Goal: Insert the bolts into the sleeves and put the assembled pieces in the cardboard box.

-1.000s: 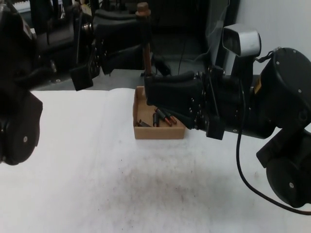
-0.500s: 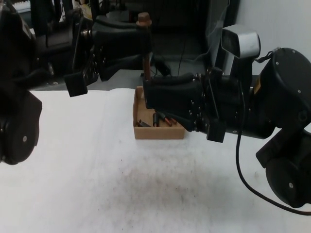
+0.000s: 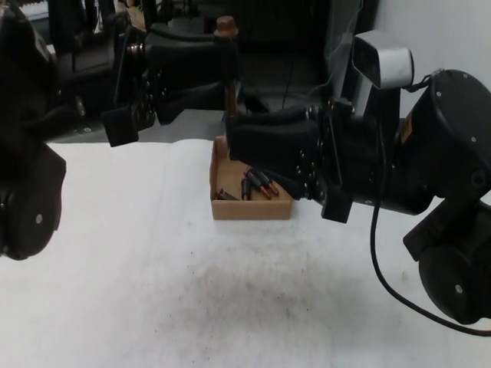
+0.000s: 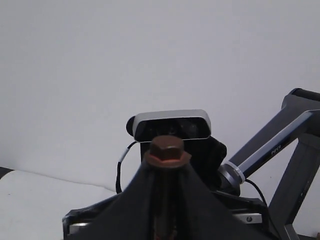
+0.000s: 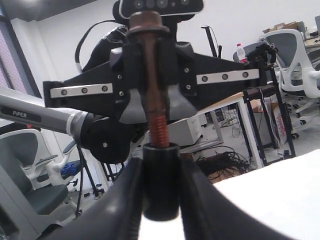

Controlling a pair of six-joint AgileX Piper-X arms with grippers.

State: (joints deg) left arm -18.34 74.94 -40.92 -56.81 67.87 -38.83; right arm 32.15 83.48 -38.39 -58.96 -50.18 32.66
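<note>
Gripping an upright bolt (image 3: 225,29) head-up, the left gripper (image 3: 224,65) lies level, its fingers hiding most of the shank. Just below, the right gripper (image 3: 236,142), also level, is clamped on the sleeve (image 5: 161,180), whose mouth the thread tip meets; both hang over the box (image 3: 252,209)'s far edge, partly covering it.

The left gripper (image 3: 227,67) carries the bolt (image 3: 225,27) lower (tip at the sleeve (image 5: 161,182) mouth); the right gripper (image 3: 235,138) lifts slightly.
</note>
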